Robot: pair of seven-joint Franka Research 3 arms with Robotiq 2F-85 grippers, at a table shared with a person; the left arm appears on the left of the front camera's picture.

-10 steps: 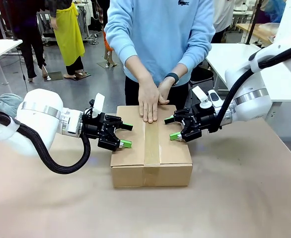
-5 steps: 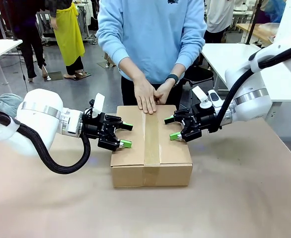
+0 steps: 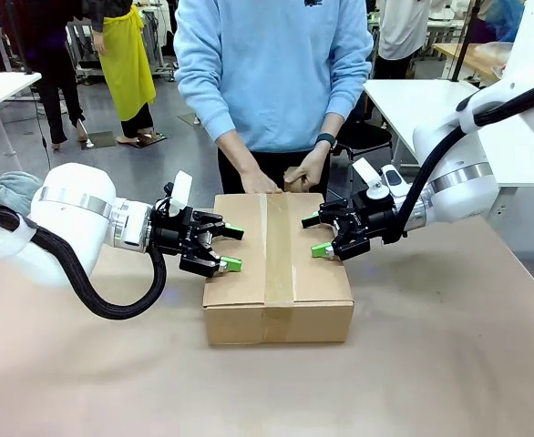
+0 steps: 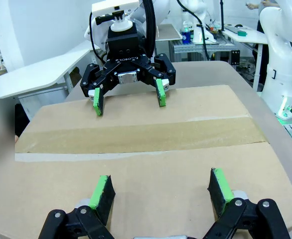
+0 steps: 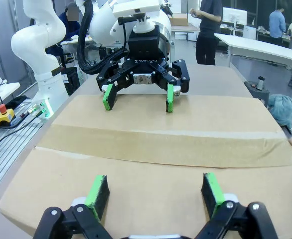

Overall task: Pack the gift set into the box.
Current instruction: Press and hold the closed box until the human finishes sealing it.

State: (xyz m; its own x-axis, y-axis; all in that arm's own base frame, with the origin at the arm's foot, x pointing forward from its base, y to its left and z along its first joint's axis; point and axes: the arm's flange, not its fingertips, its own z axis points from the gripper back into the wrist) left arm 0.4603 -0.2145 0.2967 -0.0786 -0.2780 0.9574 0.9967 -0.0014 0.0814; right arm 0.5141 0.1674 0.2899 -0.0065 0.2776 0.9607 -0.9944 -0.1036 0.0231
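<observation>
- Two arms flank one box (image 3: pixel 277 264), which sits mid-table with its long axis running away from the robot toward the person; a strip of brown tape (image 3: pixel 278 250) runs down that axis over the centre seam.
- The box looks shut: flaps flat, tape strip unbroken in both wrist views, plain brown corrugated card with no dents I can make out.
- The gift set isn't something I can pick out; presumably it is already inside, though nothing here proves it.
- The left gripper (image 3: pixel 226 248) hangs at the box's left edge, just above the lid, jaws spread wide and holding nothing. Its green pads (image 4: pixel 102 190) point across the lid.
- The right gripper (image 3: pixel 316 235) mirrors it at the right edge, jaws equally wide and empty, facing its twin across the tape.
- Both grippers stand about equally near, one per long side, so a squeeze or a lift would close across the short width.
- The person's hands (image 3: pixel 282 179) are at the far end of the lid; whether they touch it is hard to tell from here.
</observation>
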